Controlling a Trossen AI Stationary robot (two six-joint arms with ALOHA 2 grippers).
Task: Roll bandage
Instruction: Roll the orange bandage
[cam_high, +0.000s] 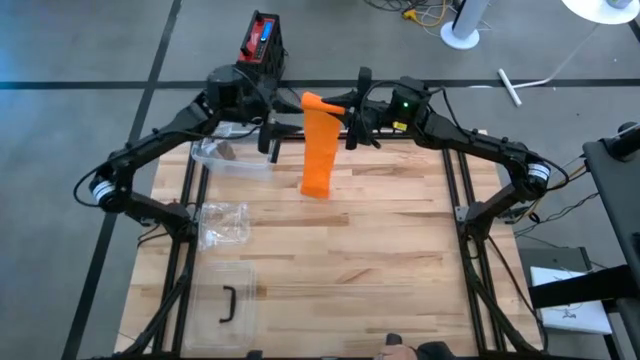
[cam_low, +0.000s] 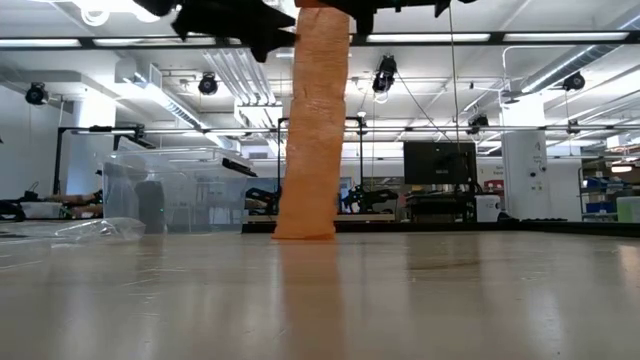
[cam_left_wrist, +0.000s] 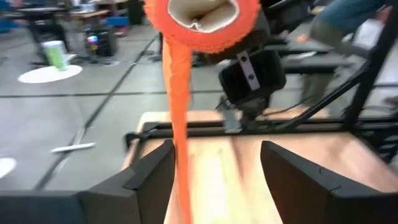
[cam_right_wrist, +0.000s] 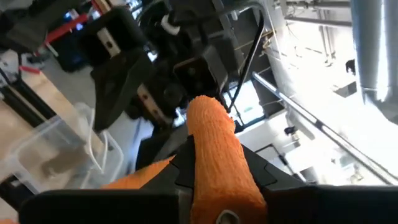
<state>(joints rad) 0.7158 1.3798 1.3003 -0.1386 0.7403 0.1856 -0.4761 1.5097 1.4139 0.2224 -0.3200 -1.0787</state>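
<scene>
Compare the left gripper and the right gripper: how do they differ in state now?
The right gripper is shut on the rolled end of the orange bandage; the left gripper is open and holds nothing. The roll sits between the right gripper's fingers, while the hanging strip is just beyond the tips of the left gripper's spread fingers, close to one of them. Both are raised above the table, facing each other at its far edge.

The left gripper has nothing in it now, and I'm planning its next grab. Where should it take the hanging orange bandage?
Probably on the hanging tail of the orange bandage, just below the roll that the right gripper holds, coming in from the left gripper side, jaws across the flat strip.
</scene>
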